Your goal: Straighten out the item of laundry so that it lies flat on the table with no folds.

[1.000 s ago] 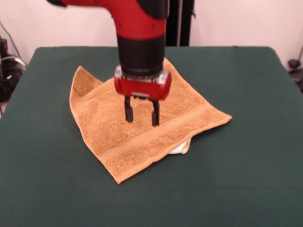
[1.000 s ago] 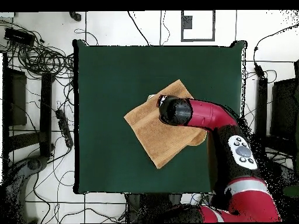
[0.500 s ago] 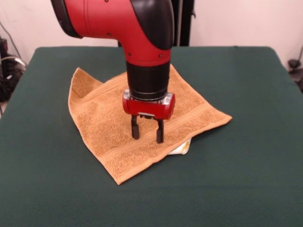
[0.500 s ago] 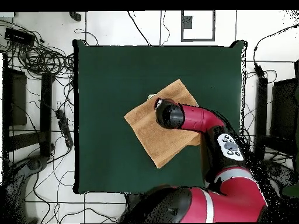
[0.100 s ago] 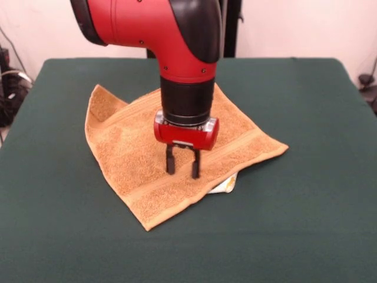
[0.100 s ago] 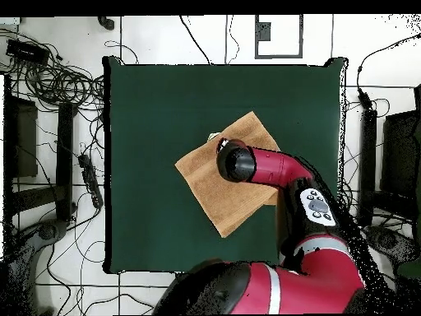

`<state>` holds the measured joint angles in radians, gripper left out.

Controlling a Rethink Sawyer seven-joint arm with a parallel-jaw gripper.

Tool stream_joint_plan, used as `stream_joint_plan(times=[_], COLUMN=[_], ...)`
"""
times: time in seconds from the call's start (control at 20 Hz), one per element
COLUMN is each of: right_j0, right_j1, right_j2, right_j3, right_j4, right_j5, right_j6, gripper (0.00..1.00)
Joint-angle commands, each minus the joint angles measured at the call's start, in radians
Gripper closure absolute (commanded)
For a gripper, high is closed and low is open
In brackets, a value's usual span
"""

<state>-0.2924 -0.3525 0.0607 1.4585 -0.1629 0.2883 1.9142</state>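
Terry cloth, orange-tan: the towel (image 5: pixel 177 150) lies mid-tabletop (image 5: pixel 306 224), turned like a diamond. Its nearest corner points forward, and a white tag (image 5: pixel 225 185) peeks from under the near right edge, so a layer seems tucked beneath. Just behind, the hand (image 5: pixel 182 168) hangs with fingers (image 5: pixel 170 163) parted, empty, tips at the woven band. Best to pinch only the top layer there and draw outward slowly. Farther back, the left corner is folded over.

We note a rough, looped terry towel (image 5: pixel 135 153), a matt cloth-like table (image 5: pixel 306 177) surface, and a glossy, smooth-shelled arm (image 5: pixel 177 35).
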Motion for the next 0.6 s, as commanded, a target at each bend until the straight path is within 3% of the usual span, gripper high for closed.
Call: stream_joint_plan(times=[0.05, 0.6], right_j0=[0.03, 0.041], right_j1=[0.154, 0.15], right_j2=[0.015, 0.0], right_j3=[-0.022, -0.029], right_j4=[0.03, 0.04], right_j5=[-0.103, -0.08], right_j6=[0.182, 0.181], gripper=[1.0, 1.0])
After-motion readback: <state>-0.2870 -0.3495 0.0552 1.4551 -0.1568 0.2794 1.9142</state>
